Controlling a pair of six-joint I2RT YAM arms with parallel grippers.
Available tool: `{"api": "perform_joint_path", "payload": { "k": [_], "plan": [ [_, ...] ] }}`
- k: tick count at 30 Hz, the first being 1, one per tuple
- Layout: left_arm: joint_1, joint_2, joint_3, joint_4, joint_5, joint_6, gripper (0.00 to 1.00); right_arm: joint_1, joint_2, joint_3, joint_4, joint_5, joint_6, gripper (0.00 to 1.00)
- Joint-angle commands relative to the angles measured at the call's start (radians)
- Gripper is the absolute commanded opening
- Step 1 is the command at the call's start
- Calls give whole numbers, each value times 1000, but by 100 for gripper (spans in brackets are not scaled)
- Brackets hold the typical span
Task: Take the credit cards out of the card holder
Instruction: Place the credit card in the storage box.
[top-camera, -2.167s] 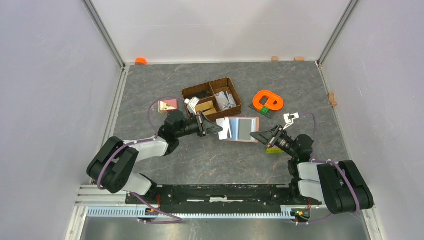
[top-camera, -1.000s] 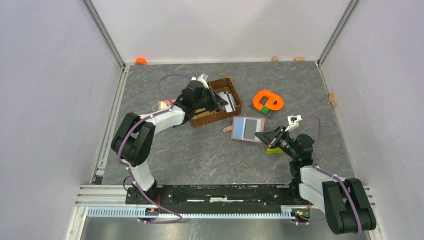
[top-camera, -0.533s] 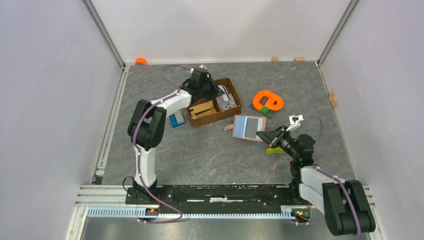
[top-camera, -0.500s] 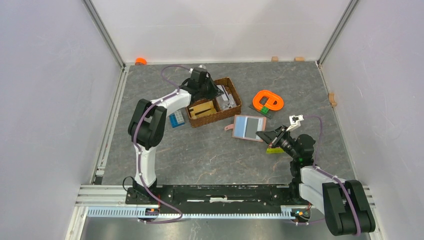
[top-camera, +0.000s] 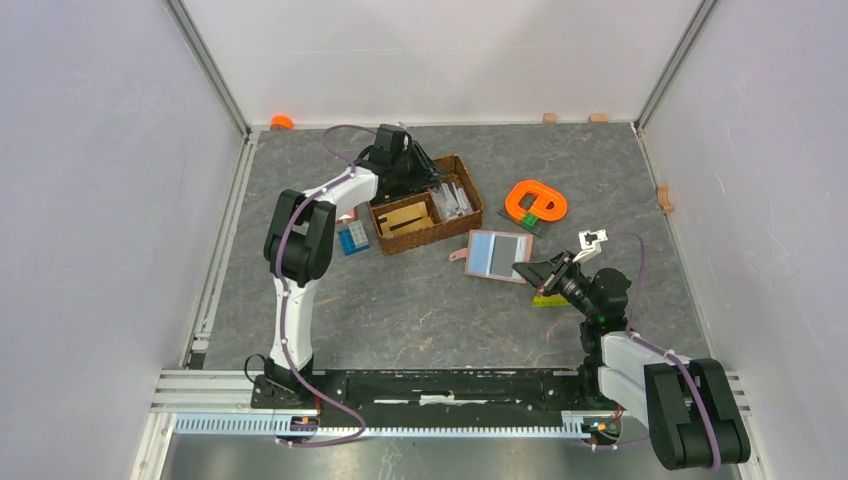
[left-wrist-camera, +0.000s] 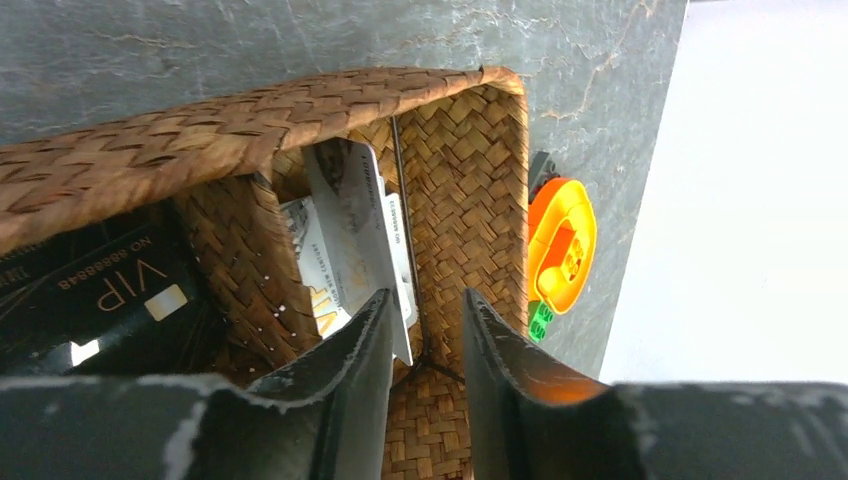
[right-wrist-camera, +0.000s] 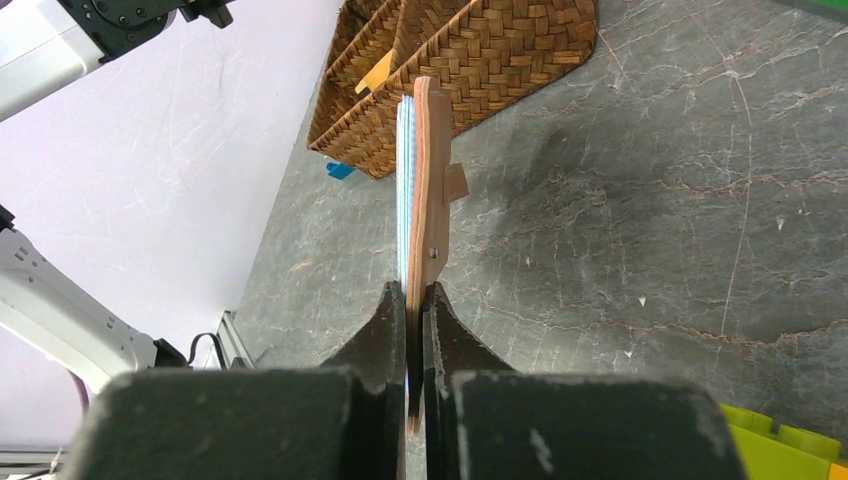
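Left arm stretched far forward; left gripper over a compartment of the basket, jaws spread. Credit cards lean inside, lower ends hidden behind the jaws. Right gripper low over the worktop, jaws pinching the card holder by its edge.

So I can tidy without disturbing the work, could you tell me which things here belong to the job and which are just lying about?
Job: card holder, clamped in the shut right tool; credit cards in the woven basket's right-hand compartment; open left tool above them.
Lying about: orange piece; blue block; yellow-green brick; orange cap.
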Motion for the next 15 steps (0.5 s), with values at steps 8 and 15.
{"api": "perform_joint_path", "payload": {
  "k": [8,15],
  "plan": [
    [-1,-272,-205,120,80,-12,67,-5,16,-5,91,-25,13,0],
    [-70,-567,-484,193,4,11,97,-5,19,-5,128,-47,22,0]
  ]
}}
